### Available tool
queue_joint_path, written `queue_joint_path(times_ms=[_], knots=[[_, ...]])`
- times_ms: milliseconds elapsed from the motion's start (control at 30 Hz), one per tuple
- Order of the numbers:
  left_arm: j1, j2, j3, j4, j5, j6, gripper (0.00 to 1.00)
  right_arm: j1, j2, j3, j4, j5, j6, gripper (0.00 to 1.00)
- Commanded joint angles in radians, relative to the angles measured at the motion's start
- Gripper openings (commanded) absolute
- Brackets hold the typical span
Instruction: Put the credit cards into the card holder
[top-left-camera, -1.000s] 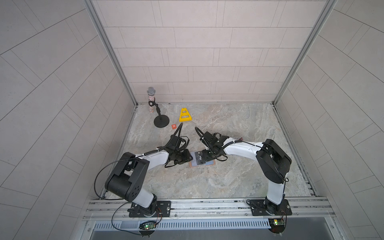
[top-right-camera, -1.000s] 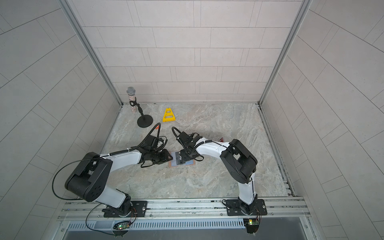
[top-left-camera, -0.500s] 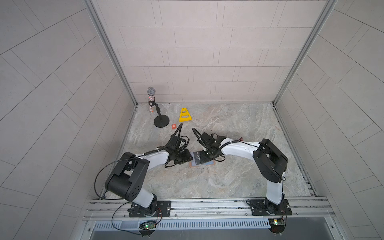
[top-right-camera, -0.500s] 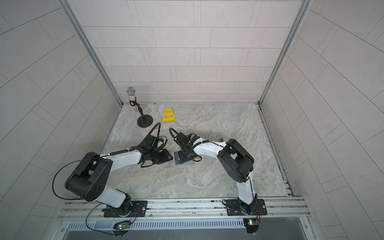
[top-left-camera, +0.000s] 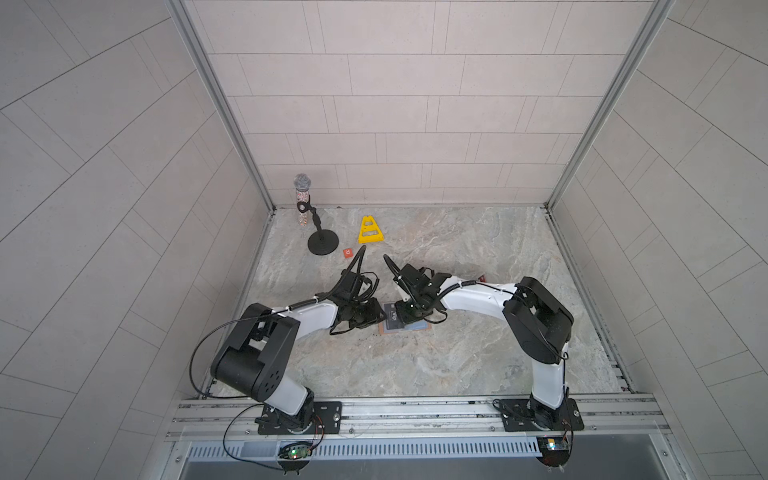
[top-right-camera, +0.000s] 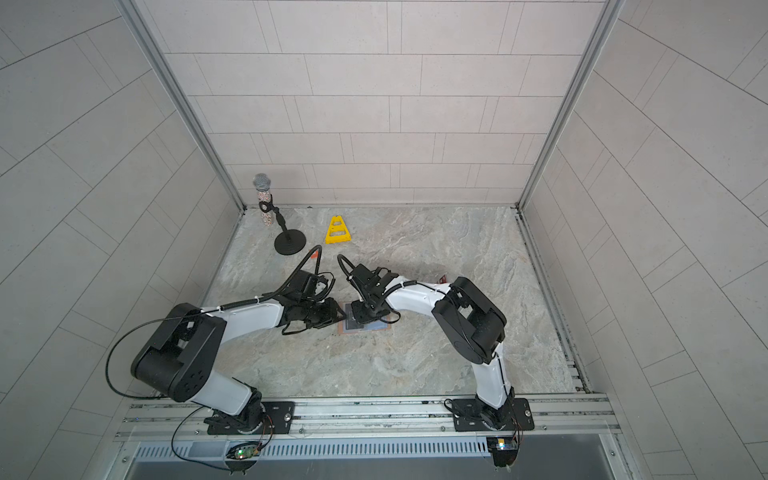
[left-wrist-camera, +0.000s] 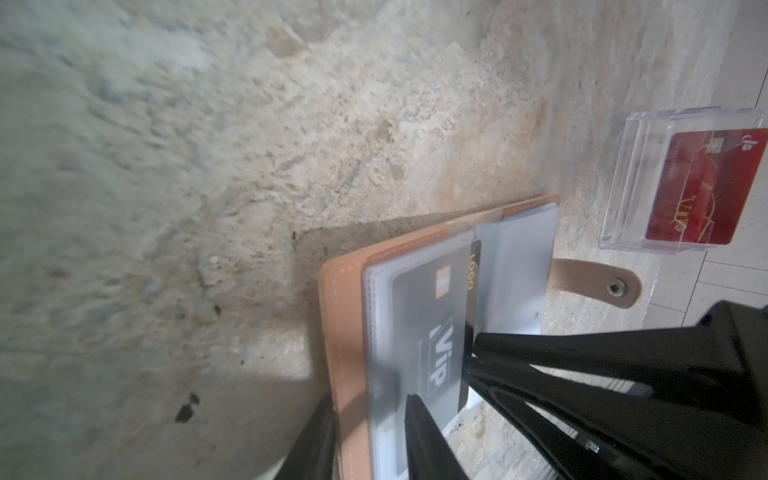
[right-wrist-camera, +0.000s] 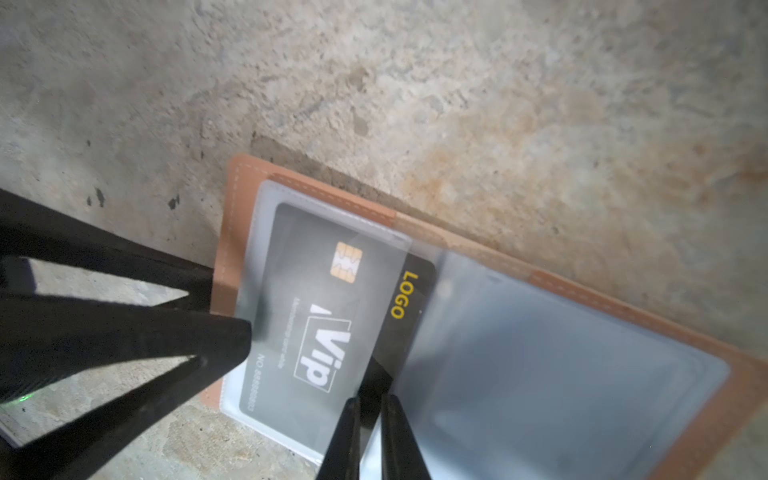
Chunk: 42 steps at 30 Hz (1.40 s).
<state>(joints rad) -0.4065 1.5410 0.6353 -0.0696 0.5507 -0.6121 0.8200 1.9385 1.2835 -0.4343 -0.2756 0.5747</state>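
Observation:
The tan card holder (top-left-camera: 417, 327) (right-wrist-camera: 561, 286) lies open mid-table, its left edge raised a little. A black VIP credit card (right-wrist-camera: 316, 291) (left-wrist-camera: 432, 332) sits mostly inside the left clear sleeve, with its LOGO end sticking out. My right gripper (right-wrist-camera: 368, 399) (top-left-camera: 402, 316) is shut on that protruding end. My left gripper (left-wrist-camera: 370, 403) (right-wrist-camera: 228, 305) (top-left-camera: 380, 316) clamps the holder's left edge, one finger under the cover and one on the sleeve. A red credit card (left-wrist-camera: 698, 191) (top-left-camera: 482, 277) stands in a clear box beyond the holder.
The clear plastic box (left-wrist-camera: 631, 166) stands on the table past the snap tab (left-wrist-camera: 598, 286). At the back left are a microphone on a black stand (top-left-camera: 322, 245), a yellow triangular marker (top-left-camera: 371, 230) and a small orange tag (top-left-camera: 347, 252).
My right arm has shifted slightly to the left with the black card. The left arm and the card holder have stayed put.

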Motion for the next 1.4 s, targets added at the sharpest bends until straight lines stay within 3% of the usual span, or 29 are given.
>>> queue_joint_path(times_ms=[0,233,467,800,1067,1367], knots=[[-0.006,0.023,-0.011,-0.025,-0.006,0.005,0.35,0.008,0.019,-0.016,0.023,-0.023,0.017,0.14],[-0.007,0.025,-0.011,-0.022,0.0,0.006,0.35,0.005,0.007,-0.034,0.068,-0.062,0.031,0.13],[-0.005,0.0,-0.011,-0.036,-0.015,0.012,0.37,0.004,-0.078,-0.057,0.064,-0.011,0.017,0.14],[-0.006,-0.052,-0.008,-0.079,-0.071,0.039,0.46,-0.02,-0.206,-0.056,-0.065,0.187,-0.044,0.38],[-0.006,-0.044,-0.013,-0.058,-0.05,0.044,0.54,-0.063,-0.216,-0.055,-0.182,0.36,-0.073,0.46],[-0.009,-0.011,-0.013,-0.02,-0.006,0.03,0.57,-0.099,-0.184,-0.073,-0.199,0.364,-0.084,0.47]])
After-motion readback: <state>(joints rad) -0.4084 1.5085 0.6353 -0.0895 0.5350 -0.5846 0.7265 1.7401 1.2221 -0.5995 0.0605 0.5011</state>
